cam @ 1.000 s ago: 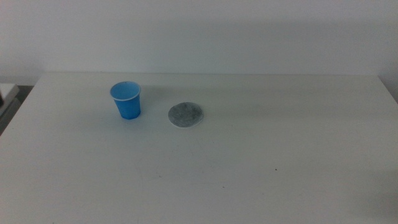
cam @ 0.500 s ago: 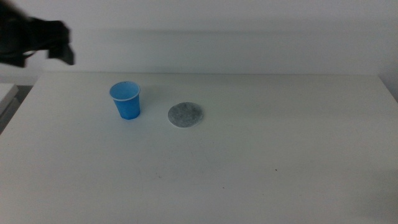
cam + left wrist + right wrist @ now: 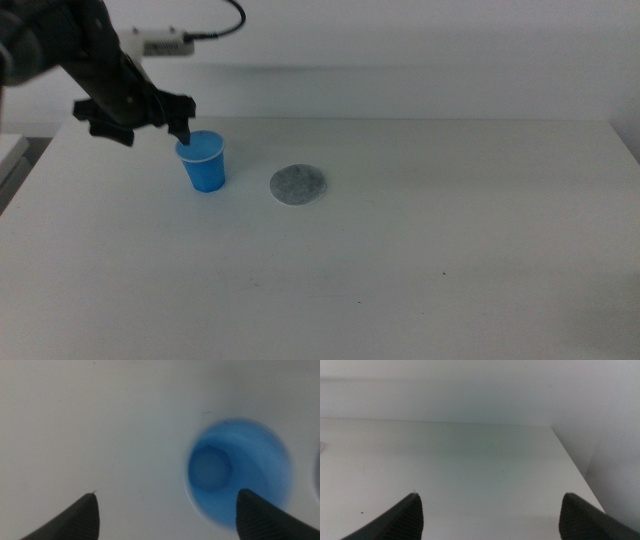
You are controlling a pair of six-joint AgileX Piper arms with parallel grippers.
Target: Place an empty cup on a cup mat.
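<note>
A bright blue cup (image 3: 204,162) stands upright and empty on the white table (image 3: 400,250), left of centre. The speckled grey cup mat (image 3: 298,185) lies flat just to its right, apart from it. My left gripper (image 3: 140,122) is open and hangs above the table just left of the cup, one fingertip (image 3: 183,128) over the rim. The left wrist view looks straight down into the cup (image 3: 239,471), with one jaw over its rim and the other over bare table. My right gripper (image 3: 490,510) is open and empty, out of the middle view.
The table's back edge meets a pale wall. A white cable end (image 3: 160,42) shows on the left arm. The right wrist view shows bare table and its far corner (image 3: 552,430).
The left arm has come in from the upper left and dropped to just beside the cup. The cup and the mat have not moved.
</note>
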